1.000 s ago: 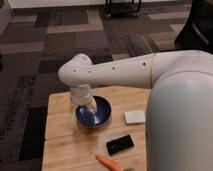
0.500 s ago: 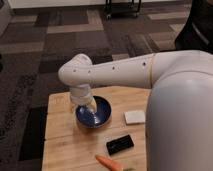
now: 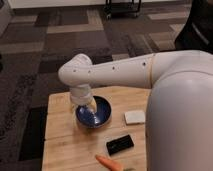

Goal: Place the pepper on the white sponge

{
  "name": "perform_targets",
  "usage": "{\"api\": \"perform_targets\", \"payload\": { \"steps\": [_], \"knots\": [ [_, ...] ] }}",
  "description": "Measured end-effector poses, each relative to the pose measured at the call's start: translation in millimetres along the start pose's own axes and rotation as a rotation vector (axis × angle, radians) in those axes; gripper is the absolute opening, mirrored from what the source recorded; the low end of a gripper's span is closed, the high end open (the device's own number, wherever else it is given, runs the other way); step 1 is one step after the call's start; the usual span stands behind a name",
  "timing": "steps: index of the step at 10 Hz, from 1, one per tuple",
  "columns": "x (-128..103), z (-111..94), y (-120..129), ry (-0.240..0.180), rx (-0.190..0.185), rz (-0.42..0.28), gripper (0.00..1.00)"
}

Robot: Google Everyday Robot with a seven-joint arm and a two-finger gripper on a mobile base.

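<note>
The orange pepper (image 3: 109,162) lies on the wooden table (image 3: 65,135) at the front edge, tip pointing left. The white sponge (image 3: 134,117) lies flat to the right of the dark blue bowl (image 3: 96,113), close to my arm. My gripper (image 3: 88,106) hangs from the white arm over the bowl's left half, well behind and left of the pepper. Nothing shows in it from here.
A black rectangular device (image 3: 120,144) lies between the bowl and the pepper. My large white arm (image 3: 175,100) covers the table's right side. Patterned carpet surrounds the table; a dark cart (image 3: 122,7) stands far back.
</note>
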Motion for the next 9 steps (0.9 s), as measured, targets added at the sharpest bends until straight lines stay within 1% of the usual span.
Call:
{"api": "perform_targets", "payload": {
  "steps": [4,5,6,7,8,9],
  "knots": [
    [0.1,0.8,-0.2,0.001,0.001,-0.001,0.65],
    [1.1,1.3,-1.2,-0.003,0.007,-0.011,0.65],
    [7.8,3.1,-1.6,-0.020,0.013,-0.070,0.65],
    [13.6,5.0,-2.6,-0.026,0.012,-0.104,0.65],
    [22.9,8.7,-6.6,-0.034,0.012,-0.146,0.65],
    [35.6,13.9,-16.2,-0.043,0.016,-0.185,0.65]
  ]
}}
